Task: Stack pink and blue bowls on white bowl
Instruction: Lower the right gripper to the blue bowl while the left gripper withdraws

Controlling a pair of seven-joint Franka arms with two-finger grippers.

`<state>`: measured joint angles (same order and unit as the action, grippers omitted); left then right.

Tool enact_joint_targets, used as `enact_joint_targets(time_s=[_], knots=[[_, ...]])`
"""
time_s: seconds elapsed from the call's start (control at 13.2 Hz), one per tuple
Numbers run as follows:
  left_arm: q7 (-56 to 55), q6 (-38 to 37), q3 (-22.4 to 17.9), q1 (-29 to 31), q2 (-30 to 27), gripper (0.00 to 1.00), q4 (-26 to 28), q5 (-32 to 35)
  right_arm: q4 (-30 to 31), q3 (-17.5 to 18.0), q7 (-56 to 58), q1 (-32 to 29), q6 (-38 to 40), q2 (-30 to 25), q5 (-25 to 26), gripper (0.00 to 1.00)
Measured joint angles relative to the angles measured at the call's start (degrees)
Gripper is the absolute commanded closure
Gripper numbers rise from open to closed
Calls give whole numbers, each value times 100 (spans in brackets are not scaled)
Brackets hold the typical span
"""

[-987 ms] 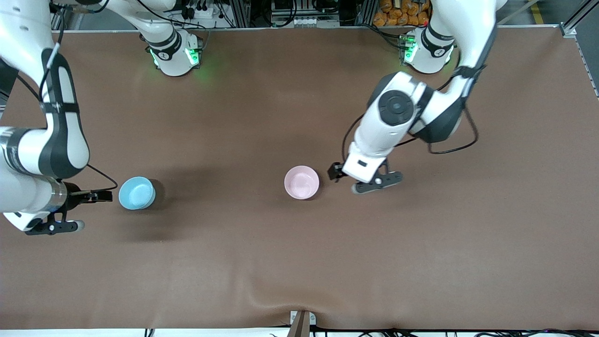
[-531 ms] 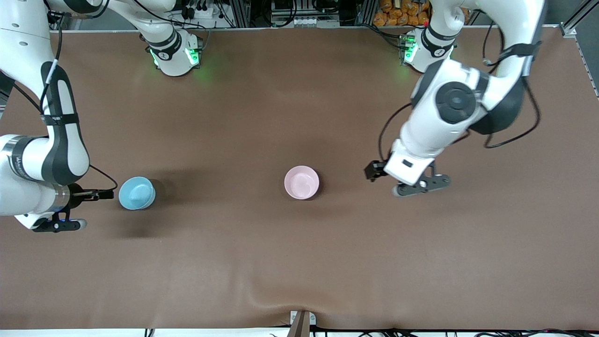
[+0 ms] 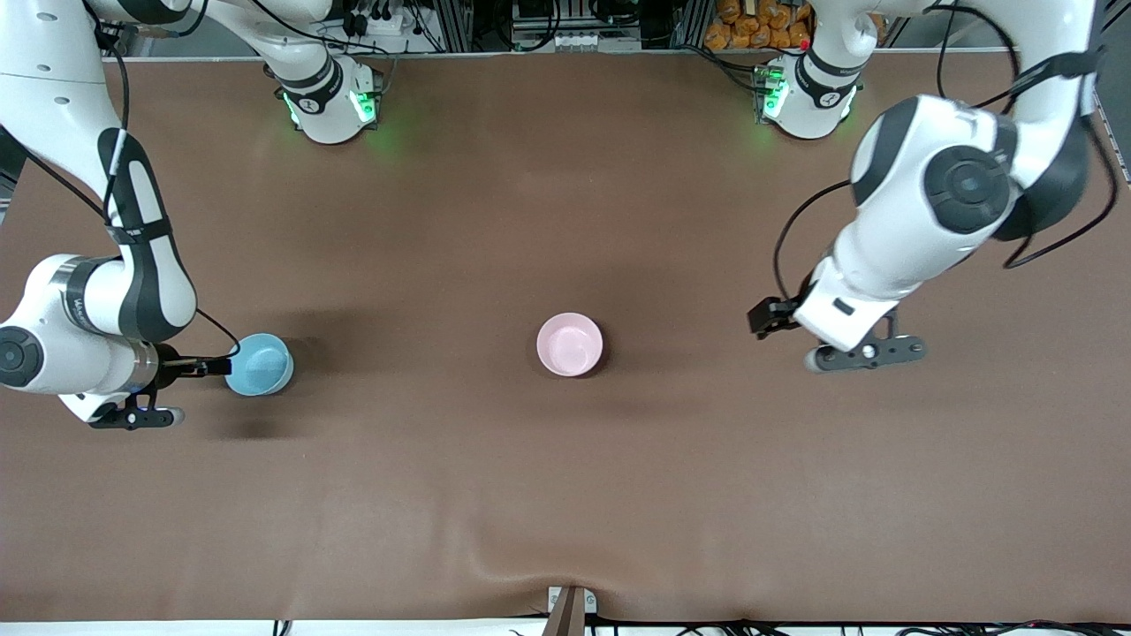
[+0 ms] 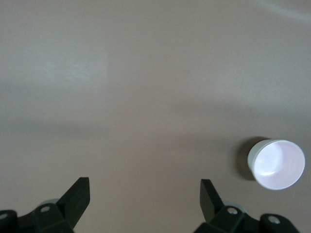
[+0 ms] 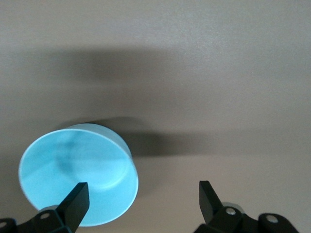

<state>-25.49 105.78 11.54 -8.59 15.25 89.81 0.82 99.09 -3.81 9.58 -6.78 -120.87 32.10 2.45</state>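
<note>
Front view: my left claw (image 3: pixel 800 340) has pulled away from the pink bowl (image 3: pixel 570 344) toward the left arm's end of the tabletop (image 3: pixel 565 495); the two are now well apart. The pink bowl sits mid-tabletop, unmoved; I judge the white bowl is nested under it, though I cannot see it. My right claw (image 3: pixel 208 367) has closed in on the blue bowl (image 3: pixel 259 364), which lies toward the right arm's end.

Left wrist view: fingers (image 4: pixel 73 201) spread, empty; the pink bowl (image 4: pixel 276 163) recedes.

Right wrist view: fingers (image 5: pixel 74 202) spread, one over the blue bowl's (image 5: pixel 77 180) inside. I judge the blue pickup comes next.
</note>
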Motion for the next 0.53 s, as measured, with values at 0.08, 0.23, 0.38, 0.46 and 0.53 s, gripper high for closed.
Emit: enact_joint_targets(time_s=[0.08, 0.23, 0.38, 0.46, 0.53], knots=[[203, -164, 5, 142, -128, 0, -22, 0, 134, -2, 0, -25, -190, -4, 0, 0], [672, -524, 9, 478, -427, 0, -62, 0, 394, 4, -38, -34, -438, -12, -7, 0], [963, -919, -17, 649, -741, 0, -81, -4, 557, 41, -231, -24, -489, -41, -8, 0], [988, -1149, -58, 652, -907, 0, -86, -14, 608, 62, -285, -8, -491, -51, -8, 0], [993, -1379, -106, 647, -1076, 0, -87, -30, 657, 76, -328, 6, -495, -55, -8, 0]])
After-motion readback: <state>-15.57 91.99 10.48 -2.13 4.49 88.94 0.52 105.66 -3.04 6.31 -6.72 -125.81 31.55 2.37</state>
